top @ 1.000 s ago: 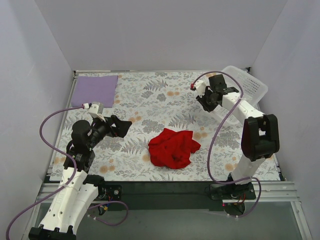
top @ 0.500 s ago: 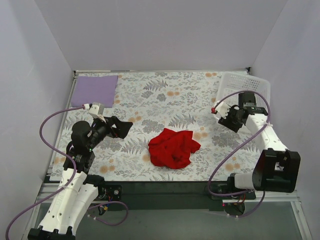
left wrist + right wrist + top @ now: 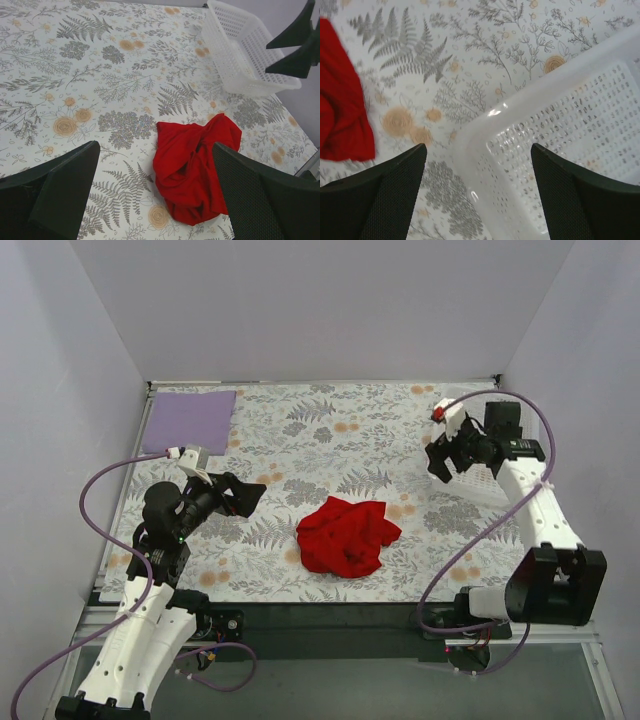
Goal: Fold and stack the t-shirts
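A crumpled red t-shirt [image 3: 345,535] lies in a heap at the middle of the floral tablecloth, nearer the front edge. A folded purple t-shirt [image 3: 190,420] lies flat at the back left corner. My left gripper [image 3: 245,492] hovers to the left of the red heap, open and empty. The left wrist view frames the red t-shirt [image 3: 195,165] between the spread jaws of the left gripper [image 3: 155,150]. My right gripper [image 3: 440,462] hangs open over the near-left corner of a white basket [image 3: 570,125]. The red t-shirt [image 3: 340,100] shows at the left edge of that view.
The white perforated basket [image 3: 485,488] sits on the table at the right, partly hidden by the right arm, and it looks empty in the left wrist view [image 3: 250,55]. White walls enclose the table on three sides. Purple cables loop beside both arms.
My right arm has shifted a little to the right and risen, and its jaws have opened wide. The basket now sits straighter on the right. The left arm has not moved.
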### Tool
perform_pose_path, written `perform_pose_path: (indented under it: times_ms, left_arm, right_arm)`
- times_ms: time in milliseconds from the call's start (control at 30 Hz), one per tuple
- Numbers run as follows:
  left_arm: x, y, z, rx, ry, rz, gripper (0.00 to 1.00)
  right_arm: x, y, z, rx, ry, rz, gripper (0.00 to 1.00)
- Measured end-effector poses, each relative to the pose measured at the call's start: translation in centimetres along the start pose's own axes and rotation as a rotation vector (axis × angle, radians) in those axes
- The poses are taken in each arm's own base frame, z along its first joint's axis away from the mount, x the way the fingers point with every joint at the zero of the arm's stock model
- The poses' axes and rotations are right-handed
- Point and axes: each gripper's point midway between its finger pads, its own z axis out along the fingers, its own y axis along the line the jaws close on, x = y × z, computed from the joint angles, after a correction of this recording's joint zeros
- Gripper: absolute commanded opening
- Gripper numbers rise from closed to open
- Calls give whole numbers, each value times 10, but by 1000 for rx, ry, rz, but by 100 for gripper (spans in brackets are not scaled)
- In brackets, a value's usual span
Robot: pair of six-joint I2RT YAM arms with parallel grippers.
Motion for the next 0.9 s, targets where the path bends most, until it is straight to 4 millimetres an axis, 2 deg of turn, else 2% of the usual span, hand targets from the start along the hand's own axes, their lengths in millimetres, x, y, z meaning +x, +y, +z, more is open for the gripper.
perform_pose_path:
  times_ms: [67,167,233,333,367,467,500,533,633,800,900]
  left_arm:
    - [0,0,0,0,1,0,95]
    - [1,0,0,-1,3,-1,95]
    - [1,1,1,-1,4,-2,95]
    - [1,1,1,-2,5,-2,95]
    - [1,1,1,-2,5,-1,95]
    - [1,1,1,-2,6,0,95]
    - [1,1,1,-2,6,0,95]
    - [1,1,1,-2,6,1,95]
    - [1,1,1,-2,6,0,95]
    - [1,1,1,-2,6,1,95]
    - [1,1,1,-2,6,1,95]
  right_arm:
    - [-12,-13,22,14,6,158,86]
    - [-20,-32,59,110,62,338,88]
    - [-14,-40,82,223,130,421,89]
    - [-2,-47,100,367,203,474,86]
    - [1,-51,103,403,217,483,86]
    - [15,-67,105,516,262,508,72]
    - [19,-71,107,536,270,516,65]
    - [23,-73,108,544,277,525,54]
    - [32,-75,114,536,297,533,33]
    - [32,-76,116,521,299,516,18]
    - [23,-79,120,493,286,465,17]
